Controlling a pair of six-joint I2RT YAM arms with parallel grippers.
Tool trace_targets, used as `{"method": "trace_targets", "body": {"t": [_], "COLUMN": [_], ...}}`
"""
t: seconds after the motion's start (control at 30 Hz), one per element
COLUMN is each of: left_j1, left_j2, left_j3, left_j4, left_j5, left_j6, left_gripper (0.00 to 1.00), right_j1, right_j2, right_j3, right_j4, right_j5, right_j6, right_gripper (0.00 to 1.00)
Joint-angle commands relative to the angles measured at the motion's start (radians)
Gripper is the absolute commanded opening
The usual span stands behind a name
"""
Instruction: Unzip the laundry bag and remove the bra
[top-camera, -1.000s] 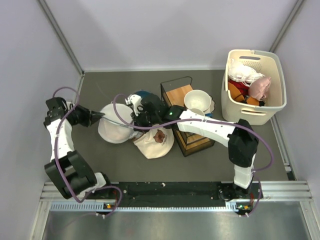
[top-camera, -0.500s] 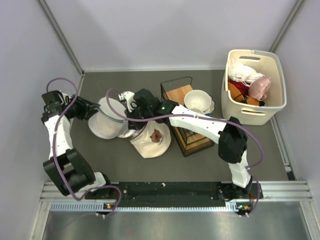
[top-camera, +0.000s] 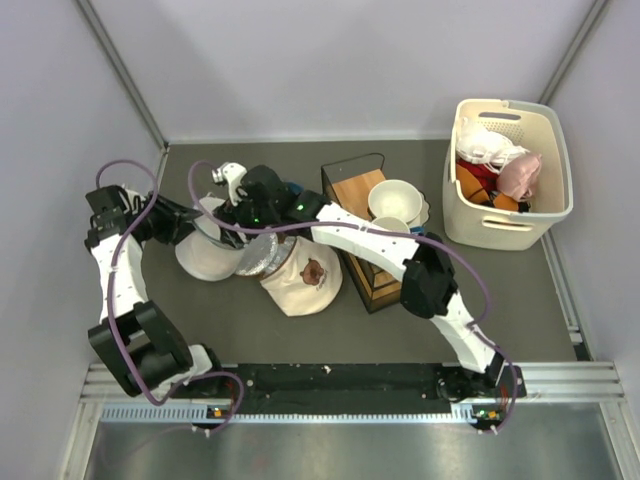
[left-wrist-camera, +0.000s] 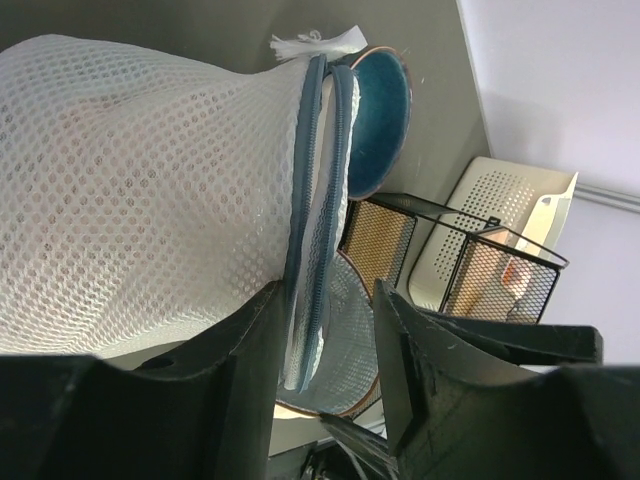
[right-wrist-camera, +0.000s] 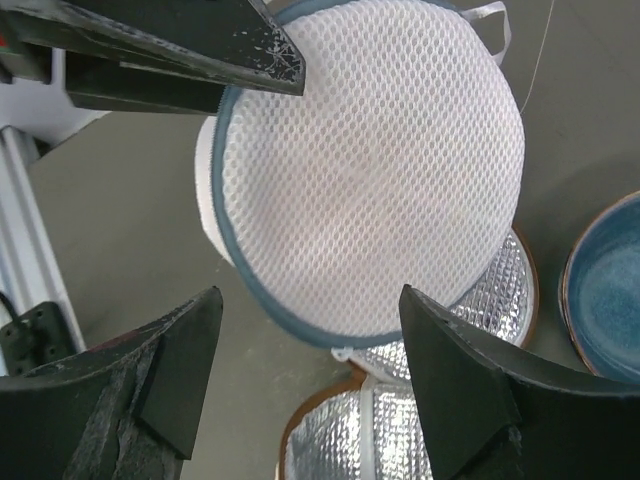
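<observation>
White see-through mesh laundry bag lies further left on the grey table than a second ago, my left gripper part open around its blue zip rim. My right gripper, fingers wide apart, has come above it; I think unzipping can begin.

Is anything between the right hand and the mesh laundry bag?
Nothing: the right wrist view shows only air between the open right hand and the white round mesh laundry bag.

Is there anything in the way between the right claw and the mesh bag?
Nothing visible. The right gripper hangs with jaws open, facing the laundry bag, only air between them. The left gripper is part open around the bag's zippered rim at the edge, out of the way.
</observation>
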Motion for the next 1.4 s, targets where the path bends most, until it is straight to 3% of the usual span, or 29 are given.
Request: {"method": "trace_targets", "body": {"t": [0.0, 0.17, 0.27, 0.37, 0.43, 0.47, 0.53, 0.67, 0.8, 0.9, 1.07, 1.17, 1.37], "left_j1": [-0.001, -0.003, -0.007, -0.007, -0.009, -0.007, -0.009, -0.006, -0.007, -0.007, -0.007, -0.006, -0.007], "left_j2": [0.004, 0.003, -0.004, -0.008, -0.011, -0.011, -0.011, -0.016, -0.046, -0.097, -0.195, -0.231, -0.28], "left_j3": [-0.002, -0.013, -0.021, -0.025, -0.025, -0.025, -0.022, 0.017, 0.106, 0.108, 0.039, -0.007, -0.068], "left_j4": [0.047, 0.049, 0.049, 0.046, 0.043, 0.043, 0.038, -0.005, -0.025, 0.085, 0.347, 0.489, 0.621], "left_j5": [0.032, 0.045, 0.046, 0.045, 0.042, 0.042, 0.042, 0.028, 0.031, 0.107, 0.138, 0.216, 0.33], "left_j6": [0.005, 0.004, 0.004, 0.007, 0.012, 0.013, 0.016, 0.048, 0.105, 0.133, 0.189, 0.171, 0.156], "left_gripper": [0.45, 0.45, 0.45, 0.45, 0.44, 0.44, 0.44, 0.45, 0.45, 0.46, 0.51, 0.57, 0.67], "right_j1": [0.034, 0.04, 0.038, 0.038, 0.04, 0.038, 0.038, 0.037, 0.0, -0.061, -0.123, -0.132, -0.147], "right_j2": [0.077, 0.128, 0.143, 0.136, 0.104, 0.09, 0.045, -0.033, -0.157, -0.254, -0.299, -0.306, -0.3], "right_j3": [0.1, 0.158, 0.178, 0.17, 0.127, 0.107, 0.051, -0.023, -0.219, -0.329, -0.342, -0.333, -0.313], "right_j4": [0.035, 0.076, 0.093, 0.102, 0.114, 0.139, 0.162, 0.202, 0.345, 0.476, 0.522, 0.548, 0.596], "right_j5": [0.073, 0.142, 0.162, 0.162, 0.162, 0.162, 0.162, 0.136, -0.046, -0.236, -0.485, -0.55, -0.616], "right_j6": [-0.046, -0.037, -0.028, -0.013, -0.009, -0.005, -0.005, -0.025, -0.006, 0.07, 0.171, 0.228, 0.317], "right_gripper": [0.74, 0.75, 0.67, 0.49, 0.27, 0.11, 0.0, 0.0, 0.0, 0.0, 0.0, 0.0, 0.0]}}
